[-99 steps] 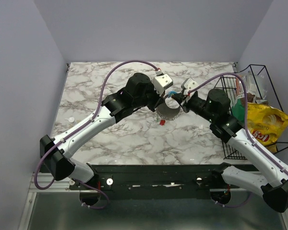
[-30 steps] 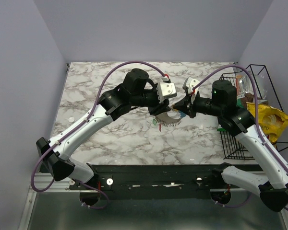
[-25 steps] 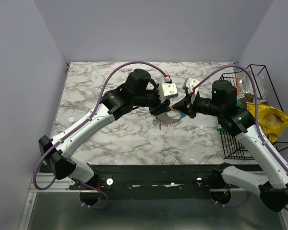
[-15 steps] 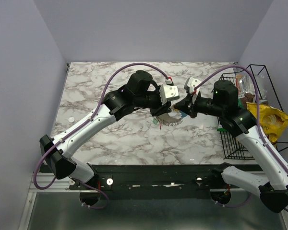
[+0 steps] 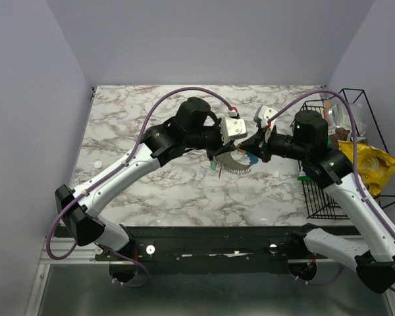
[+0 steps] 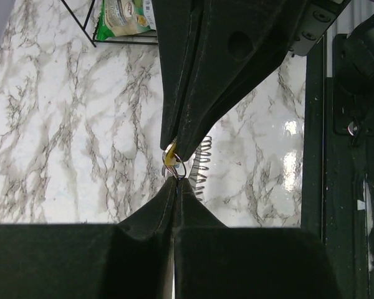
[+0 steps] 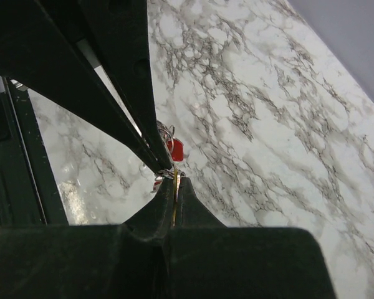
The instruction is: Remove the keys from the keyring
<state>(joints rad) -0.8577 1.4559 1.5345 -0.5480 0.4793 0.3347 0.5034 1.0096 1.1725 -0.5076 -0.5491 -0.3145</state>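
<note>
A small metal ring (image 6: 178,169) is pinched by the left end effector (image 6: 176,182), and a yellow key (image 7: 174,196) by the right end effector (image 7: 174,180); the keyring (image 5: 236,166) is seen just beside them, over the marble bench (image 5: 151,131).

Right gripper (image 7: 176,184): fingers were pressed together, a yellow key (image 7: 174,174) edge-on between them.
Red key (image 7: 176,149): sat just above those fingertips, beside small wire rings (image 7: 165,132).
Left gripper (image 7: 163,164): dark fingers tapered in from upper left.
Marble table (image 7: 268,124): lay beneath.

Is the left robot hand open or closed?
Closed: in its wrist view the left gripper has fingers pressed together, pinching a small metal ring.
</note>
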